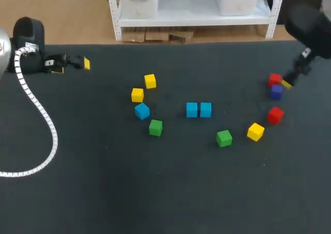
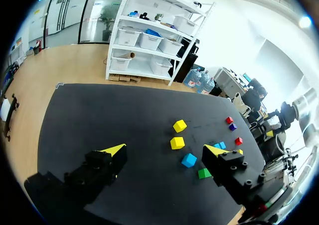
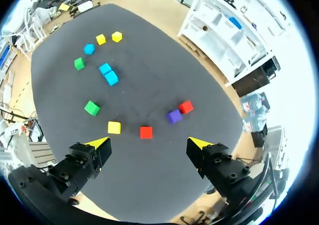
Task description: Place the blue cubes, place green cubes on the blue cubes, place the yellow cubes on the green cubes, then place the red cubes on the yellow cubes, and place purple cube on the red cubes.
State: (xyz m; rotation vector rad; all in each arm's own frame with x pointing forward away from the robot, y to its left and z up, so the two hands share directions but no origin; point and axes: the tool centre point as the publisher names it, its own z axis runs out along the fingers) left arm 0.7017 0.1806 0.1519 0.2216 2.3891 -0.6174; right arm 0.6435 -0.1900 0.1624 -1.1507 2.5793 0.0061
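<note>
Two blue cubes [image 1: 192, 110] sit a small gap apart, side by side, at the middle of the table [image 1: 103, 192]. A third blue cube [image 1: 142, 111] lies further toward the left edge, near two yellow cubes [image 1: 137, 94] and a green cube [image 1: 155, 127]. Near the right edge the purple cube [image 1: 276, 91] rests just beside a red cube [image 1: 274, 79], close to the right fingers [image 3: 97, 148], which are spread apart and empty. The left fingers [image 2: 112, 155] hang open and empty over the far left corner.

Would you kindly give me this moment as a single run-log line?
left tool: open, empty | right tool: open, empty | blue pair: side by side | third blue cube: apart | stacks: none
</note>
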